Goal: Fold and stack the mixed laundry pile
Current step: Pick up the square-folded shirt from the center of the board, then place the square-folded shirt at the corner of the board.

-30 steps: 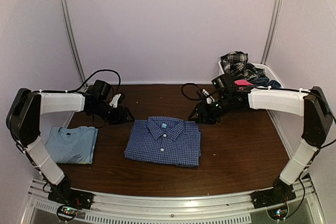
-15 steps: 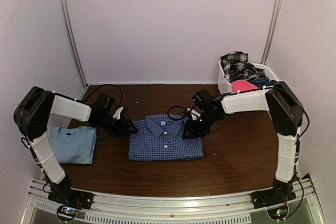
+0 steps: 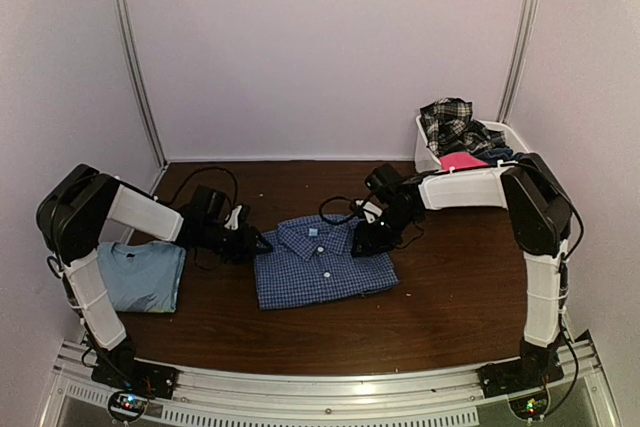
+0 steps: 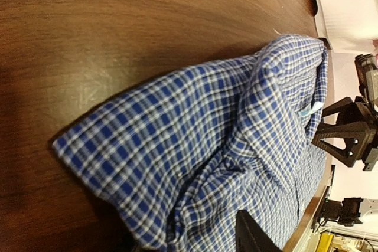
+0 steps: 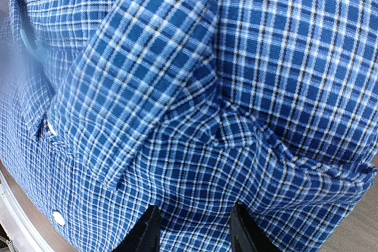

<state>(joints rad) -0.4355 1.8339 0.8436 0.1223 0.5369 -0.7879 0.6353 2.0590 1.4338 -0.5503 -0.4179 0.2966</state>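
The blue small-check button shirt [image 3: 320, 265] lies folded at the table's middle, collar toward the back. My left gripper [image 3: 255, 242] is closing on its back left corner. In the left wrist view the cloth [image 4: 195, 146] bunches up between the jaws, and only one dark finger [image 4: 254, 237] shows. My right gripper [image 3: 365, 240] is part open at the back right corner, its two fingers [image 5: 147, 231] apart on the checked cloth. A folded light blue T-shirt [image 3: 140, 275] lies at the left. The remaining laundry pile [image 3: 462, 137] sits at the back right.
A white basket [image 3: 428, 155] at the back right corner holds a black-white plaid piece [image 3: 448, 117], a hot pink piece [image 3: 462, 160] and dark navy pieces [image 3: 500, 155]. Black cables [image 3: 340, 209] trail behind the shirt. Metal uprights [image 3: 135, 57] stand at both back corners.
Both grippers closed in on the shirt's back corners. The shirt has shifted slightly right and turned a little, its front edge now slanted.
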